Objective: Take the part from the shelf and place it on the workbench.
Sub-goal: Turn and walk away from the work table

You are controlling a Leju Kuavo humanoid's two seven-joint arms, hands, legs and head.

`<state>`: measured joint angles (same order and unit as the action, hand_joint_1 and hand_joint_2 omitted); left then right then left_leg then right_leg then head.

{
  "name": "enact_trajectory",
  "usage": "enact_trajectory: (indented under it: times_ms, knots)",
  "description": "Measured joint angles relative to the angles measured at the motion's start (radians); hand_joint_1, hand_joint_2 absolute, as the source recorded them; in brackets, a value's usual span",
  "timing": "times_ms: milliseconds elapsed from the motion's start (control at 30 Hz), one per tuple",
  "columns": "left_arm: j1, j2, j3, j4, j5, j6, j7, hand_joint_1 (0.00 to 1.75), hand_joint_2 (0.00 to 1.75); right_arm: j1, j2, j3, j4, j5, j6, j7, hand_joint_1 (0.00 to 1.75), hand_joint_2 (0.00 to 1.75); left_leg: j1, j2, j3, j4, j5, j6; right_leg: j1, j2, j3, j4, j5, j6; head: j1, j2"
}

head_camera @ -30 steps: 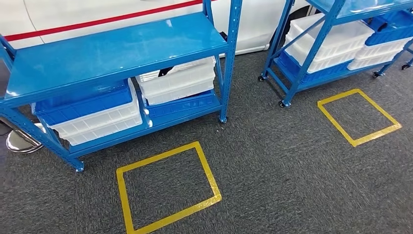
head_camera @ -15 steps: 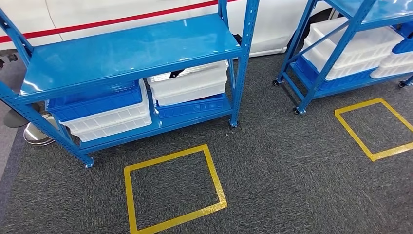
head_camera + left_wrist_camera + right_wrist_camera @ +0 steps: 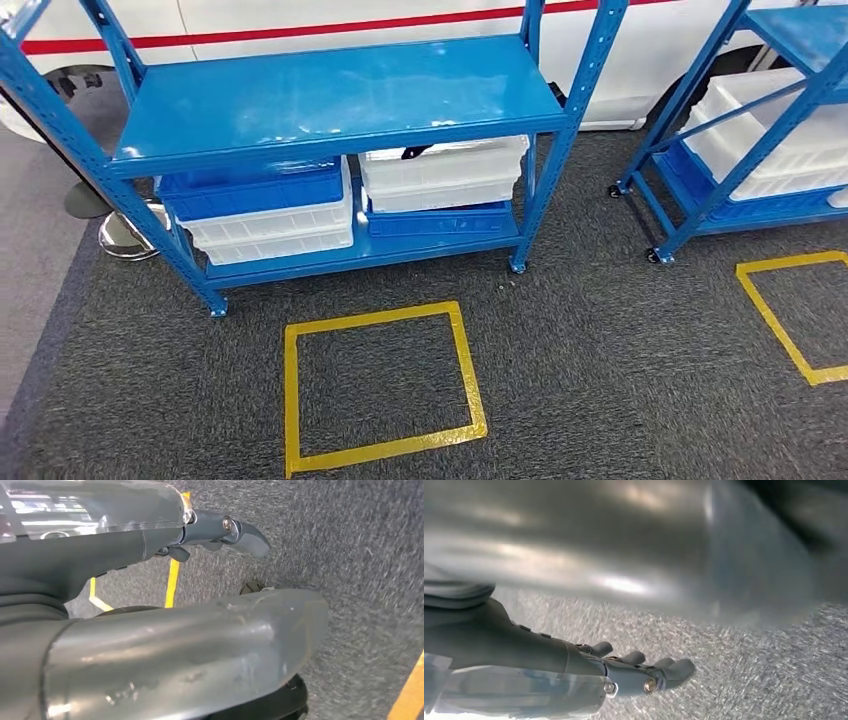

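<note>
Facing the blue shelf (image 3: 330,95), the robot stood just short of a yellow taped square (image 3: 380,385) on the grey carpet, with both arms hanging at its sides. The left hand (image 3: 220,532) hung over the carpet with its fingers loosely extended and nothing in them; the right hand (image 3: 639,672) hung likewise, fingers slightly apart and holding nothing. The shelf's upper deck carried nothing visible; the lower deck held a blue-and-white stack of bins (image 3: 265,210) on the left and a white bin (image 3: 445,170) stacked on a blue one on the right. A dark item (image 3: 415,152) showed at the rim of the white bin and was judged likely to be the part, though it was too small to confirm. A second blue shelf (image 3: 760,120) stood well apart to the right, beside another taped square (image 3: 790,320). The step in hand was judged to be the approach. To do it well, the robot should stop squarely inside the taped square, centred on the white bin, before raising either arm, and should keep the reach clear of the upper deck's front edge and the upright post just beside the bin.
</note>
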<state>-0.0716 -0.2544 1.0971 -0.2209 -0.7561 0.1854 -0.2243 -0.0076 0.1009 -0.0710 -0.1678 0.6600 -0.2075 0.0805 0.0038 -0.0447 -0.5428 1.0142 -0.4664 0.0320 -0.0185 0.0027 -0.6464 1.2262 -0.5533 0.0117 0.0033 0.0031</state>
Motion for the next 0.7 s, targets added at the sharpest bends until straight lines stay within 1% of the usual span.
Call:
enact_trajectory:
  times_ms: [33, 67, 100, 133, 167, 200, 233, 267, 300, 333, 367, 400, 433, 467, 500, 533, 567, 600, 633, 667, 700]
  knots:
    - [0.0, 0.0, 0.0, 0.0, 0.0, 0.0, 0.0, 0.0, 0.0, 0.001, 0.0, 0.0, 0.0, 0.0, 0.0, 0.0, 0.0, 0.0, 0.0, -0.011, 0.001, 0.002, -0.003, -0.002, -0.001, 0.017, 0.028, -0.066, 0.036, -0.004, 0.0, 0.0]
    - [-0.001, -0.001, 0.0, 0.0, 0.0, 0.0, 0.0, 0.0, 0.0, 0.003, -0.001, 0.0, 0.0, 0.0, 0.0, 0.0, 0.0, 0.0, -0.001, -0.021, 0.0, 0.006, -0.006, -0.006, -0.002, 0.034, 0.053, -0.126, 0.061, -0.006, 0.0, 0.0]
    - [-0.002, -0.001, 0.0, 0.0, 0.0, 0.0, 0.0, 0.0, 0.0, 0.003, -0.002, 0.0, 0.001, 0.0, 0.0, 0.0, 0.0, 0.0, -0.002, -0.03, -0.002, 0.009, -0.008, -0.011, -0.002, 0.049, 0.068, -0.166, 0.073, -0.007, 0.0, 0.0]
    - [-0.002, -0.002, 0.0, 0.0, 0.0, 0.0, 0.0, 0.0, 0.0, 0.003, -0.002, 0.0, 0.001, 0.0, 0.0, 0.0, 0.0, 0.0, -0.002, -0.037, -0.005, 0.009, -0.009, -0.016, -0.001, 0.058, 0.075, -0.184, 0.073, -0.009, 0.0, 0.0]
    - [-0.002, -0.002, 0.0, 0.0, 0.0, 0.0, 0.0, 0.0, 0.0, 0.002, -0.002, 0.0, 0.001, 0.0, 0.0, 0.0, 0.0, 0.0, -0.002, -0.045, -0.007, 0.009, -0.009, -0.022, 0.001, 0.054, 0.077, -0.189, 0.072, -0.01, 0.0, 0.0]
    - [-0.001, -0.002, 0.0, 0.0, 0.0, 0.0, 0.0, 0.0, 0.0, 0.001, -0.002, 0.0, 0.001, 0.0, 0.0, -0.001, 0.0, 0.0, -0.001, -0.051, -0.008, 0.007, -0.009, -0.028, 0.0, 0.047, 0.079, -0.191, 0.072, -0.013, 0.0, 0.0]
    - [-0.001, -0.002, 0.0, 0.0, 0.0, 0.0, 0.0, 0.0, 0.0, 0.0, -0.001, 0.0, 0.0, 0.0, 0.0, -0.002, 0.0, 0.0, -0.001, -0.045, -0.009, 0.011, -0.013, -0.034, -0.001, 0.038, 0.082, -0.195, 0.073, -0.018, 0.0, 0.0]
    - [-0.002, -0.002, 0.0, 0.0, 0.0, 0.0, 0.0, 0.0, 0.0, 0.0, -0.001, 0.0, 0.0, 0.0, 0.0, -0.004, 0.0, 0.0, -0.001, -0.03, -0.016, 0.029, -0.026, -0.04, -0.003, 0.029, 0.087, -0.2, 0.073, -0.023, -0.003, 0.0]
    - [-0.002, -0.002, 0.0, 0.0, 0.0, 0.0, 0.0, 0.0, 0.0, 0.001, 0.0, 0.0, 0.0, 0.0, 0.0, -0.005, 0.0, 0.0, 0.0, -0.01, -0.033, 0.068, -0.049, -0.046, -0.005, 0.018, 0.09, -0.204, 0.073, -0.029, -0.006, 0.0]
    - [-0.003, -0.002, 0.0, 0.0, -0.001, 0.0, 0.0, 0.0, 0.0, 0.002, 0.0, 0.0, 0.0, 0.0, 0.0, -0.006, 0.0, 0.0, 0.001, 0.013, -0.06, 0.126, -0.08, -0.051, -0.004, 0.007, 0.093, -0.206, 0.072, -0.034, -0.009, 0.0]
    - [-0.004, -0.002, 0.0, 0.0, -0.001, 0.0, 0.0, 0.0, 0.0, 0.003, 0.0, 0.0, 0.0, 0.0, 0.0, -0.007, 0.0, 0.0, 0.003, 0.025, -0.096, 0.195, -0.112, -0.056, -0.002, -0.005, 0.094, -0.206, 0.07, -0.037, -0.012, 0.0]
    - [-0.004, -0.002, 0.0, 0.0, -0.001, 0.0, 0.0, 0.0, 0.0, 0.004, 0.0, 0.0, 0.0, 0.0, 0.0, -0.007, 0.0, 0.0, 0.005, 0.03, -0.128, 0.257, -0.135, -0.059, -0.001, -0.015, 0.095, -0.205, 0.068, -0.039, -0.012, 0.0]
    - [-0.003, -0.002, 0.0, 0.0, -0.002, 0.0, 0.0, 0.0, 0.0, 0.004, 0.0, 0.0, 0.0, 0.0, 0.001, -0.007, 0.0, 0.0, 0.006, 0.033, -0.147, 0.292, -0.139, -0.062, -0.001, -0.025, 0.096, -0.205, 0.066, -0.039, -0.012, 0.0]
    - [-0.002, -0.002, 0.0, 0.0, -0.003, 0.0, 0.0, 0.0, 0.0, 0.004, 0.0, 0.0, 0.0, 0.0, 0.001, -0.007, 0.0, 0.0, 0.007, 0.036, -0.147, 0.289, -0.123, -0.063, -0.001, -0.034, 0.099, -0.205, 0.064, -0.038, -0.012, 0.0]
    - [-0.001, -0.002, 0.0, 0.0, -0.005, 0.0, 0.0, 0.0, 0.0, 0.003, 0.0, 0.0, 0.0, 0.0, 0.001, -0.007, 0.0, 0.0, 0.008, 0.041, -0.128, 0.247, -0.091, -0.062, -0.001, -0.042, 0.103, -0.204, 0.061, -0.036, -0.012, 0.0]
    - [0.0, -0.002, 0.0, 0.0, -0.006, 0.0, -0.001, 0.0, 0.0, 0.003, 0.0, 0.0, 0.0, 0.0, 0.001, -0.007, 0.0, 0.0, 0.008, 0.052, -0.094, 0.177, -0.05, -0.06, -0.001, -0.049, 0.108, -0.204, 0.057, -0.033, -0.012, 0.0]
    - [-0.001, -0.002, 0.0, 0.0, -0.008, -0.001, -0.001, 0.0, 0.0, 0.003, 0.0, 0.0, 0.0, 0.0, 0.0, -0.007, 0.0, 0.0, 0.005, 0.069, -0.059, 0.106, -0.021, -0.054, 0.001, -0.056, 0.113, -0.203, 0.054, -0.029, -0.012, 0.0]
    - [-0.002, -0.002, 0.0, 0.0, -0.008, -0.001, -0.002, 0.0, 0.0, 0.003, 0.0, 0.0, 0.0, 0.0, 0.0, -0.007, 0.0, 0.0, 0.002, 0.082, -0.034, 0.053, -0.004, -0.047, 0.003, -0.061, 0.116, -0.203, 0.05, -0.024, -0.012, 0.0]
    - [-0.002, -0.002, 0.0, 0.0, -0.009, -0.002, -0.003, 0.0, 0.0, 0.002, 0.0, 0.0, 0.0, 0.0, -0.002, -0.008, 0.0, 0.0, -0.001, 0.092, -0.02, 0.023, 0.002, -0.04, 0.005, -0.066, 0.118, -0.202, 0.048, -0.019, -0.011, 0.0]
    - [-0.002, -0.002, 0.0, 0.0, -0.009, -0.003, -0.005, 0.0, 0.0, 0.001, 0.0, 0.0, 0.0, 0.0, -0.003, -0.009, 0.0, 0.0, -0.004, 0.093, -0.018, 0.015, -0.001, -0.033, 0.006, -0.071, 0.12, -0.204, 0.047, -0.014, -0.01, 0.0]
    - [-0.001, -0.002, 0.0, 0.0, -0.009, -0.004, -0.006, 0.0, 0.0, -0.001, 0.0, -0.001, 0.0, 0.0, -0.005, -0.01, 0.0, 0.0, -0.006, 0.086, -0.018, 0.012, 0.001, -0.028, 0.007, -0.075, 0.124, -0.208, 0.048, -0.009, -0.01, 0.0]
